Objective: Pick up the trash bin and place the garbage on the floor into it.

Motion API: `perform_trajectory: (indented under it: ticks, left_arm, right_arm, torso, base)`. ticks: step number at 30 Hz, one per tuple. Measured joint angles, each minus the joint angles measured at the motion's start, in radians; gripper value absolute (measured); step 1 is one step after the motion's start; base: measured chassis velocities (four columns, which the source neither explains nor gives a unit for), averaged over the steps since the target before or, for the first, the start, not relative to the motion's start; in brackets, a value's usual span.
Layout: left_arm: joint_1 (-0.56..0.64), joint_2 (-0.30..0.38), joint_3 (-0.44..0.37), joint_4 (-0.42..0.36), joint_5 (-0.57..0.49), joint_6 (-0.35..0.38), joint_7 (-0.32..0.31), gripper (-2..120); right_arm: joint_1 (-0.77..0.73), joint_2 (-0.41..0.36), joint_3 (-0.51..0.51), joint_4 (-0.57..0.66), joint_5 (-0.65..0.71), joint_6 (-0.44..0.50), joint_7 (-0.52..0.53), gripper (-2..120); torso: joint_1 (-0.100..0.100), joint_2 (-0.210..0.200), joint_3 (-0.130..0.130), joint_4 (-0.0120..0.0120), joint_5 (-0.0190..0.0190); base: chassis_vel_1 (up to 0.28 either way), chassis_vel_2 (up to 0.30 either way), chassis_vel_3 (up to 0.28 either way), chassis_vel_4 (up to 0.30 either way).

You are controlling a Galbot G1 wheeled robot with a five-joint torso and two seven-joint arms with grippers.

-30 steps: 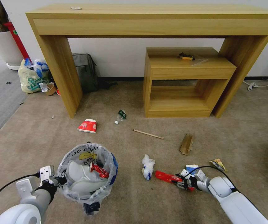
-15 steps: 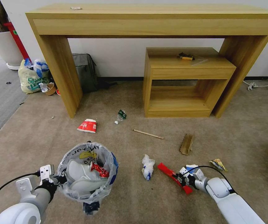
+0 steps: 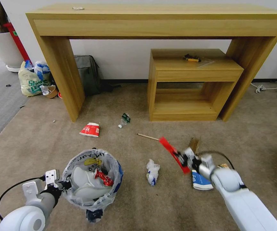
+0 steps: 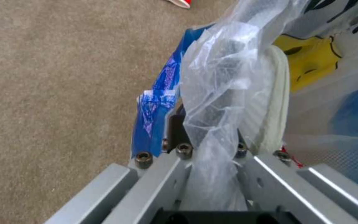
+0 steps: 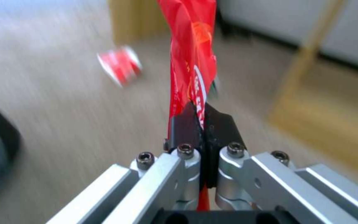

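**Bin held at left, red wrapper held aloft at right**

On the left, the left gripper (image 3: 62,185) is clamped on the rim of the trash bin (image 3: 91,179), its pads pinching the crinkly plastic liner (image 4: 212,102). The bin holds a white slipper (image 3: 83,183) and a crushed red can (image 3: 103,177). Beyond it on the beige carpet (image 3: 32,144) lie a red-white paper cup (image 3: 90,129) and a small bottle (image 3: 124,119). Toward the middle, a crumpled paper (image 3: 152,171) rests near the bin, with a wooden stick (image 3: 148,137) farther off. On the right, the right gripper (image 3: 180,158) is closed tight on a long red wrapper (image 3: 172,152), held clear above the carpet and slanting up toward the stick. A blue-white paper cup (image 3: 201,180) lies just below the arm, and a cardboard scrap (image 3: 194,143) sits just behind it.
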Motion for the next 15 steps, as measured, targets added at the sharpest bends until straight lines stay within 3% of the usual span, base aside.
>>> perform_trajectory:
  ticks: [2,4,6,8,15]
  left_arm:
    - [-0.002,0.003,0.002,0.002,0.000,0.000,0.000,0]
    - [-0.015,0.025,0.019,0.015,0.001,0.000,-0.006,0]
    - [-0.017,0.027,0.021,0.017,0.001,0.000,-0.007,0]
    - [-0.027,0.038,0.033,0.028,0.000,0.000,-0.012,0]
    - [-0.029,0.035,0.039,0.037,0.005,0.000,-0.022,0]
  right_arm:
    - [0.010,0.007,-0.017,0.015,0.015,-0.001,0.010,0]
    - [0.081,0.067,-0.141,0.091,0.120,-0.007,0.086,0]
    - [0.092,0.077,-0.160,0.098,0.134,-0.008,0.096,0]
    - [0.175,0.136,-0.304,0.117,0.197,0.006,0.142,0]
    - [0.259,0.213,-0.505,0.101,0.210,0.015,0.134,0]
  torso:
    - [0.000,0.000,0.000,0.0000,0.0001]
    - [0.000,0.000,0.000,0.0000,0.0002]
    - [0.000,0.000,0.000,-0.0001,0.0003]
    - [0.000,0.000,0.000,0.0001,0.0001]
    - [0.000,0.000,0.000,0.0003,0.0003]
  base:
    - [0.000,0.000,0.000,0.000]
    - [0.000,0.000,0.000,0.000]
    - [0.000,0.000,0.000,0.000]
    - [0.000,0.000,0.000,0.000]
    - [0.000,0.000,0.000,0.000]
